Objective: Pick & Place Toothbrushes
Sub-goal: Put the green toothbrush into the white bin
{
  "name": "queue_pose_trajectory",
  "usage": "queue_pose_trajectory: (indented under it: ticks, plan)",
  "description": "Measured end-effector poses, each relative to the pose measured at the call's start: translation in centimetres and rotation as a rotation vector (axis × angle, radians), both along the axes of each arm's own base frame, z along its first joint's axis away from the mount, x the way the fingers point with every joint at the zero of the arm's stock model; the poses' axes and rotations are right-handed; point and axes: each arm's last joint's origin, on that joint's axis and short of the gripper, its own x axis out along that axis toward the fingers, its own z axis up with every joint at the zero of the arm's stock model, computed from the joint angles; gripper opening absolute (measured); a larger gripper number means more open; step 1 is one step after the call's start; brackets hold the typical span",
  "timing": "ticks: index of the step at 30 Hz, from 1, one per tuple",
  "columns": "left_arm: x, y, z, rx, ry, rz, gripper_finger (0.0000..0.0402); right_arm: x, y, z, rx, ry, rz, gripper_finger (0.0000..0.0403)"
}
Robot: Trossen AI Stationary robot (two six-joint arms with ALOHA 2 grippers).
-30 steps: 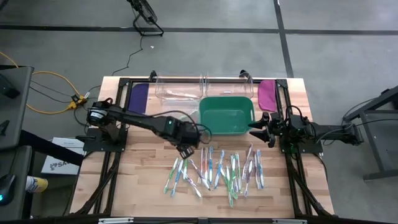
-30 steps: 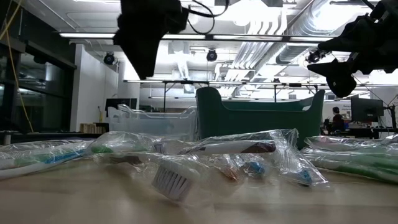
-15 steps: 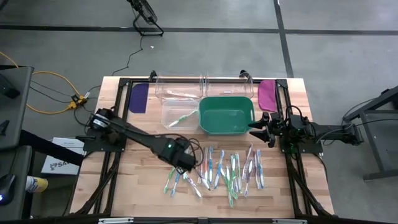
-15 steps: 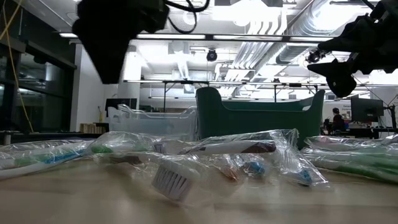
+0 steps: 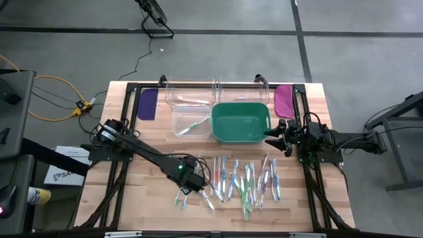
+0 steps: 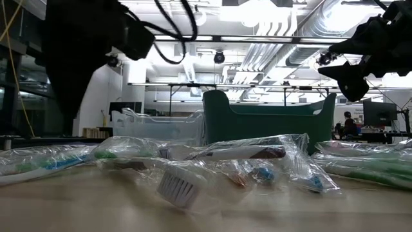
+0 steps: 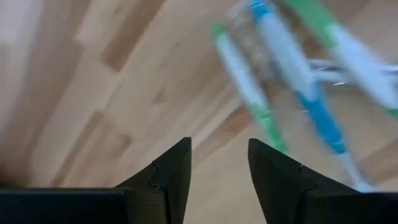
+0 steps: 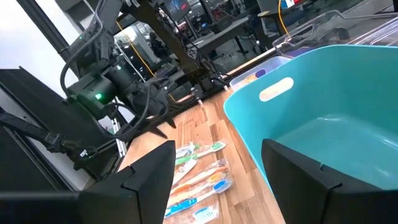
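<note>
Several wrapped toothbrushes [image 5: 231, 182] in blue, green, pink and white lie flat on the wooden table in front of the green bin [image 5: 223, 135]. One green toothbrush [image 5: 192, 125] lies in a clear container [image 5: 177, 116]. My left gripper [image 5: 190, 185] is open and empty, pointing down over the left end of the pile. A green-and-white and a blue-and-white toothbrush [image 7: 311, 99] lie just ahead of its fingers [image 7: 217, 168]. My right gripper [image 5: 272, 136] is open and empty, held above the table beside the bin's right end [image 8: 292, 87].
A second clear container [image 5: 188, 92] stands behind the first. A purple flat piece [image 5: 147, 104] lies at the far left and a magenta one [image 5: 284, 99] at the far right. Bare wood lies left of the pile and along the near edge.
My left gripper has gone from beside the bin's near left corner toward the table's near edge and down, to the left end of the toothbrush pile. The arm no longer covers the clear container, so the green toothbrush in it shows.
</note>
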Motion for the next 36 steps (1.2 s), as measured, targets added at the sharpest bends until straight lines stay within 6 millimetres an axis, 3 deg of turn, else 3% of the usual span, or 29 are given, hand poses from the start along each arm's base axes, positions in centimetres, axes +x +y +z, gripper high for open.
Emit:
queue_pose_trajectory:
  ticks: [13, 31, 36]
  plan:
    - [-0.8, -1.8, -2.3, -0.035, -0.071, -0.056, 0.0154, 0.0, 0.0, 0.0, 0.000, 0.003, 0.000, 0.0233]
    - [-1.4, -2.2, -5.0, -0.084, -0.136, -0.131, 0.0154, 0.0, 0.0, 0.0, 0.000, 0.001, 0.000, 0.0233]
    - [-1.5, -2.2, -5.0, -0.095, -0.116, -0.171, 0.0111, 0.0, 0.0, 0.0, 0.000, 0.001, 0.000, 0.0233]
